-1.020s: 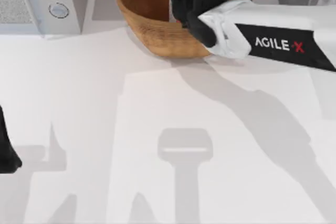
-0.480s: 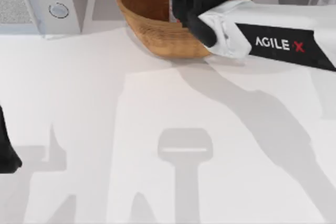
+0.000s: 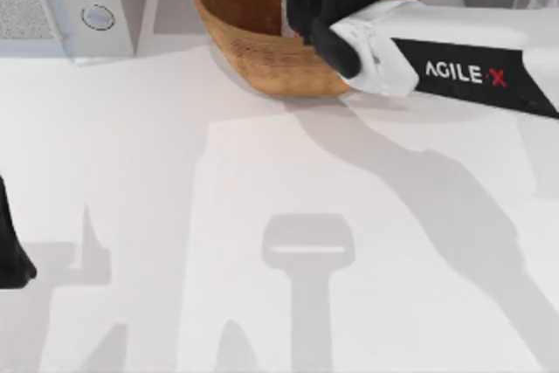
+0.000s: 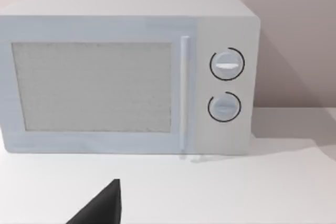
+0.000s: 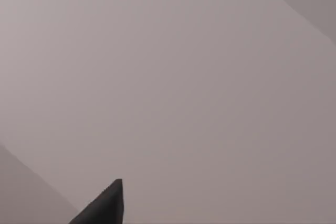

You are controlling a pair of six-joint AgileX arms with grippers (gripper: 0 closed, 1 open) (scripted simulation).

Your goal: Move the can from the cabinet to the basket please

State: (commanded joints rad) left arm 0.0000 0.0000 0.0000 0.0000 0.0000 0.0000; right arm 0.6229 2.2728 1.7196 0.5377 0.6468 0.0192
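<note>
The right gripper (image 3: 297, 6) hangs over the basket (image 3: 249, 37) at twelve o'clock; whether it grips anything I cannot tell, and the can is hidden. If the can drops near the rim, it might topple out. One basket, one microwave (image 4: 128, 74), two knobs. Left arm (image 3: 10, 251) parked at nine.

I see a golden-brown woven basket (image 3: 240, 19) on the white surface (image 3: 175, 216). My right arm (image 3: 454, 72) is white with a black band lettered white and red. The microwave (image 4: 126, 72) is pale grey-white, its window speckled grey.
</note>
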